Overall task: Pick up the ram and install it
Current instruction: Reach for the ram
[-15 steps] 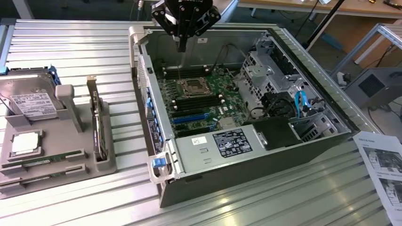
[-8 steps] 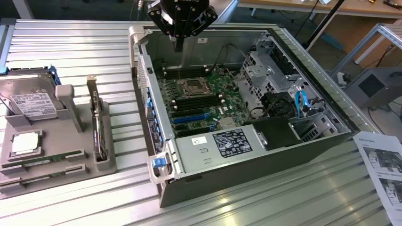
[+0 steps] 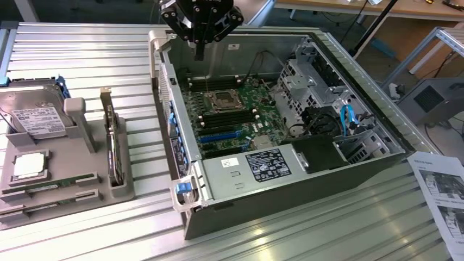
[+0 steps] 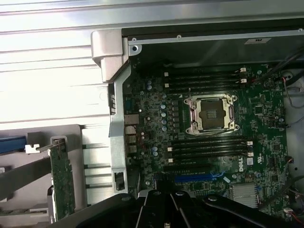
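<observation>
A ribbed silver aluminium counter (image 3: 87,49) carries everything; its far edge is in view, with the floor beyond it. On it lies a large black open-sided computer case (image 3: 305,190), and inside it are a green motherboard (image 3: 246,103), a silver power supply box with a black label (image 3: 254,166) at the near end, and metal drive cages at the right, where cables and shadow make the parts hard to tell apart. On the board a square empty processor socket (image 3: 219,100) sits between rows of long black memory slots (image 3: 217,120), and no green stick shows in them. To the left of the case a grey moulded holder tray (image 3: 87,138), cut off at the left edge, holds a silver hard drive with a white label (image 3: 36,117), a green expansion card standing on edge (image 3: 111,141), a square silver processor chip (image 3: 29,166) and, in its near slots, a long narrow green ram stick (image 3: 54,186) with a second identical green stick (image 3: 40,207) just nearer. Which of the two is the one to handle does not show. A printed white paper sheet (image 3: 442,196) lies cut off at the near right. The black pincer (image 3: 198,54) hangs over the case's far wall, fingers pressed together on nothing, well apart from the ram stick.
</observation>
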You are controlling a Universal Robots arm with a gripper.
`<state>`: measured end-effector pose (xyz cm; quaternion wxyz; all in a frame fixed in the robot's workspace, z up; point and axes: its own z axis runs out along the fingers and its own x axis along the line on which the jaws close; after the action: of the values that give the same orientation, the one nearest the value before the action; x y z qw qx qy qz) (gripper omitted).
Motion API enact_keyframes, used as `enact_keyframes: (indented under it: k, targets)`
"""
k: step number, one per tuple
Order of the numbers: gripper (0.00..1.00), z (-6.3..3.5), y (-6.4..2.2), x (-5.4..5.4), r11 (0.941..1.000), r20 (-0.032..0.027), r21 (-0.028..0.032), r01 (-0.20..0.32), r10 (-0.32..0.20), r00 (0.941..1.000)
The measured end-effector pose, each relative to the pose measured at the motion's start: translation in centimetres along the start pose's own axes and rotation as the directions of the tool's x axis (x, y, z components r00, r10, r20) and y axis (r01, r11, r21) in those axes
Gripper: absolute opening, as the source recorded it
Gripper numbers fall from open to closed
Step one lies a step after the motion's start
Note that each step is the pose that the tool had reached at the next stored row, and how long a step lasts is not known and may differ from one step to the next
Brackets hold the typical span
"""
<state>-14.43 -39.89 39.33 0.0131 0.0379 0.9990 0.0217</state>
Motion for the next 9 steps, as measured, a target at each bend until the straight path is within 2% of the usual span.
enact_keyframes:
  k: [9]
  targets:
    - [0.11, -0.04, -0.13, 1.7, 1.0000, 0.0001, -0.0001, 0.000, 0.000, 1.0000]
